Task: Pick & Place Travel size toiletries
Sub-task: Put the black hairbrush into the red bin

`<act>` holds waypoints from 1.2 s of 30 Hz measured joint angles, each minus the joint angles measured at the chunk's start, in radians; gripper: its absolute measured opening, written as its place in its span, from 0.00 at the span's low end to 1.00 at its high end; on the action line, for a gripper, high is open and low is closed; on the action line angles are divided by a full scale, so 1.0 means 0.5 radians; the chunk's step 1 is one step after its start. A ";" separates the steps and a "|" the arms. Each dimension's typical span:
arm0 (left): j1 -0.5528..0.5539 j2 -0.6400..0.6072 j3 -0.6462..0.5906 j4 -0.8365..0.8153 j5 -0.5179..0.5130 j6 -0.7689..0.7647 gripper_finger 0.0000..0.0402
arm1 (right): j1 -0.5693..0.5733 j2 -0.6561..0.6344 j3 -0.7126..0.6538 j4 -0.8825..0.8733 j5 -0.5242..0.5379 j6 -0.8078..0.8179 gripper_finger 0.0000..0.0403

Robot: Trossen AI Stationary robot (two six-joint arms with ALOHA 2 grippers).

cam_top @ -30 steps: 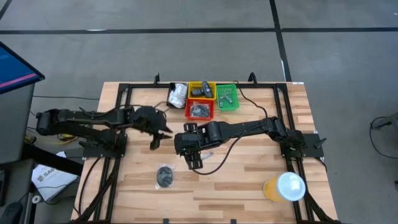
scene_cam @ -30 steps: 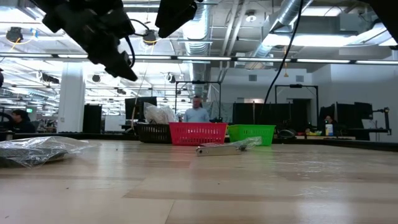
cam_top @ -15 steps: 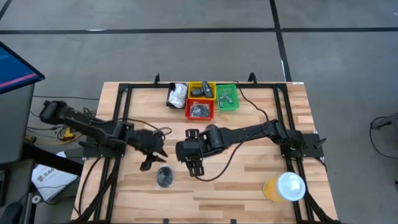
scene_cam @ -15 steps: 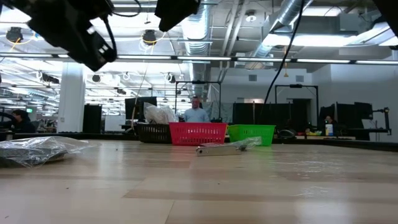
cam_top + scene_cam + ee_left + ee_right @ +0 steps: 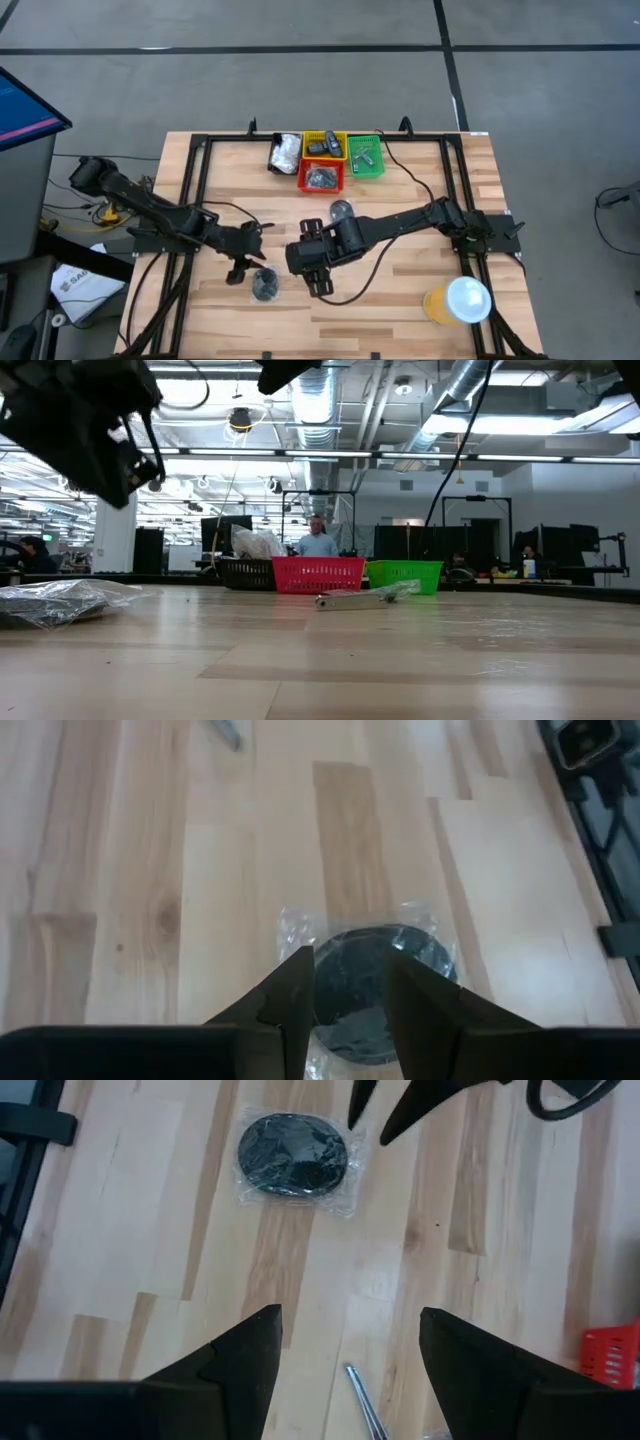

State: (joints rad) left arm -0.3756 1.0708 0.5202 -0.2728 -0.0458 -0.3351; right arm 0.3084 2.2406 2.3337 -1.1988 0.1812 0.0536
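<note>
On the butcher-block table (image 5: pixel 400 300), a dark disc in a clear wrapper (image 5: pixel 265 285) lies at the near left. The left gripper (image 5: pixel 243 270) hovers just above it, fingers parted and empty; it should straddle the disc squarely before closing. The right gripper (image 5: pixel 345 1342), about half open, waits beside. Four bins (image 5: pixel 325 160) stand far; one silvery tube (image 5: pixel 352 599) lies loose.

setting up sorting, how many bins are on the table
4, clustered at the table's top edge in the high view: a black bin on the left, a yellow bin beside it, a green bin on the right, and a red bin just below the yellow. None seems hidden.
</note>
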 joint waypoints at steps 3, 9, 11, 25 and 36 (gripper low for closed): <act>0.000 0.011 -0.086 0.082 0.001 -0.083 0.27 | 0.002 0.000 0.000 0.003 0.000 0.011 0.56; 0.000 0.013 -0.274 0.350 0.072 -0.167 0.30 | -0.002 0.000 0.000 0.003 0.000 0.052 0.56; 0.000 0.013 -0.318 0.394 0.083 -0.234 0.33 | -0.003 0.000 0.000 0.003 0.000 0.053 0.56; 0.000 0.012 -0.614 0.654 0.064 -0.450 0.48 | -0.002 0.000 0.000 0.005 0.000 0.052 0.56; -0.071 0.028 -0.708 0.785 0.100 -0.556 0.46 | -0.002 0.000 0.000 0.005 -0.001 0.052 0.56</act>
State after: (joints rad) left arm -0.4113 1.0849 0.1661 0.1197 0.0042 -0.6131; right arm 0.3073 2.2406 2.3337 -1.1961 0.1807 0.0795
